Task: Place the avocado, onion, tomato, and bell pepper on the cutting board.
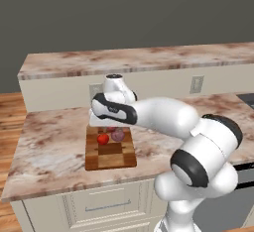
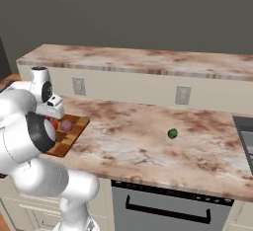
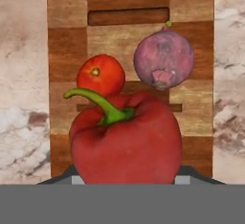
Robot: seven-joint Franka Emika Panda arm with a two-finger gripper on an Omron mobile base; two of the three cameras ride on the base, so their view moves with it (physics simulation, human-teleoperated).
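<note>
My gripper is shut on the red bell pepper, which has a green stem and hangs just above the cutting board. The bright red tomato and the purple-pink onion lie side by side on the board below it. From the left base view the hand hovers over the far end of the board, with the tomato and onion just in front of it. The dark green avocado lies alone on the counter, far to the right of the board.
A raised marble ledge runs along the back of the counter, with wall outlets beneath it. A sink sits at the counter's right end. Bare marble counter stretches between the board and the avocado.
</note>
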